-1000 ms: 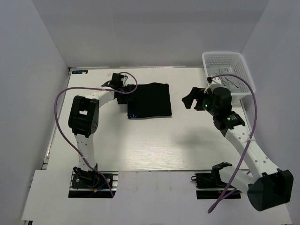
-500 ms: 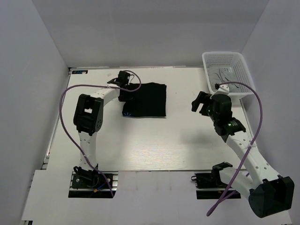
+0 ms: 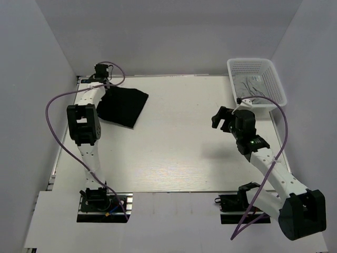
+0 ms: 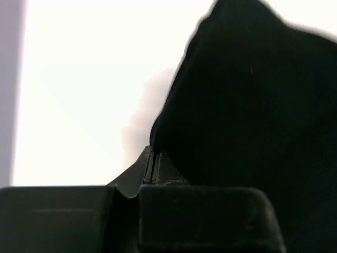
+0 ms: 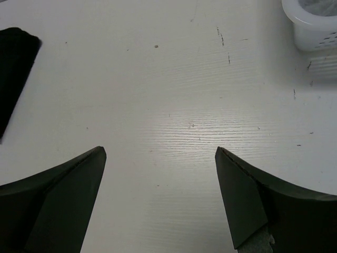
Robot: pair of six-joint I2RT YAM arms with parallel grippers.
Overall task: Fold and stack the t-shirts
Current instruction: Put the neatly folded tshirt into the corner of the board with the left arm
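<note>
The folded black t-shirt [image 3: 122, 105] lies at the far left of the table, one corner drawn toward the back left. My left gripper [image 3: 103, 85] is shut on that corner. In the left wrist view the jaws are pressed together [image 4: 154, 154] at the edge of the black t-shirt [image 4: 253, 116]. My right gripper [image 3: 221, 117] hovers open over the bare right-centre of the table, with nothing between its fingertips [image 5: 160, 153]. A corner of the black t-shirt [image 5: 13, 63] shows at the left edge of the right wrist view. A light grey t-shirt [image 3: 251, 87] lies in the basket.
A white mesh basket [image 3: 263, 66] stands at the back right corner, and its rim [image 5: 310, 26] shows in the right wrist view. Grey walls close in the table on the left, back and right. The left arm's purple cable loops over the table's left edge.
My left gripper has shut on the black t-shirt and dragged it from the back centre to the far left. The right gripper has shifted slightly and stays open.
</note>
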